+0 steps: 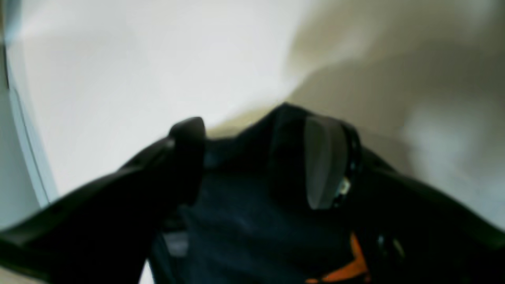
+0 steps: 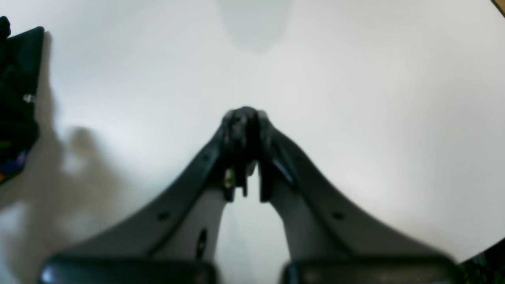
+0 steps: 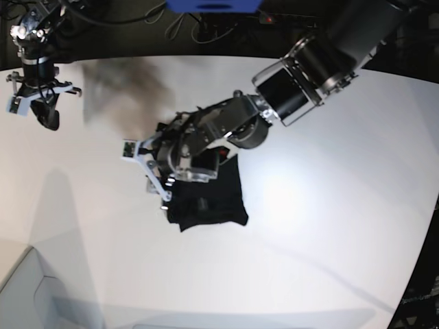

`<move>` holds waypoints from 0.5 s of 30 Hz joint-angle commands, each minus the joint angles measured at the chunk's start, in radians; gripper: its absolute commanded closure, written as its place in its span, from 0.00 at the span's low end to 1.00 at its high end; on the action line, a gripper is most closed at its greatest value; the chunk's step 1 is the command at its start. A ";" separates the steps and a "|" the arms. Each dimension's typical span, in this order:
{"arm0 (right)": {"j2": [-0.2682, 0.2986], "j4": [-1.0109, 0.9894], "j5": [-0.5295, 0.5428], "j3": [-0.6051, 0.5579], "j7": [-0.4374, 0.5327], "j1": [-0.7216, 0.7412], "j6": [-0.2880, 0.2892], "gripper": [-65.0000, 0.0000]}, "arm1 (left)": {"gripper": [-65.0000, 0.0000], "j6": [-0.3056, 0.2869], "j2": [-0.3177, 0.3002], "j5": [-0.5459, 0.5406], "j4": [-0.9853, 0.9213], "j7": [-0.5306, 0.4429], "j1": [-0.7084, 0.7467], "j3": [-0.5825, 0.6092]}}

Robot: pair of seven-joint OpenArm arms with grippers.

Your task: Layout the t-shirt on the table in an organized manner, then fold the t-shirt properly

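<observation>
left gripper (image 1: pixel 252 157) part open around bunched black t-shirt (image 3: pixel 209 205), mid-table (image 3: pixel 329 240); right gripper (image 2: pixel 246 118) closed, empty, well away from shirt. risk: one-handed lifting drags cloth into a tangle.

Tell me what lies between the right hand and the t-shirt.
Nothing: in the base view only bare white table separates the shut right hand from the t-shirt.
</observation>
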 commanded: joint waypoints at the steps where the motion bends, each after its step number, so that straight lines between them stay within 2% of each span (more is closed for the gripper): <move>1: 0.007 0.018 0.023 0.001 0.028 0.000 0.004 1.00 | 0.41 0.004 -0.003 -0.005 0.020 -0.001 -0.014 -0.007; 7: 0.007 0.018 0.023 -0.004 0.028 0.001 0.004 1.00 | 0.41 0.004 -0.077 -0.005 0.164 -0.001 0.040 -0.039; 15: 0.007 0.018 0.023 -0.032 0.026 0.001 0.004 1.00 | 0.41 0.004 -0.041 -0.005 0.331 -0.001 0.084 -0.185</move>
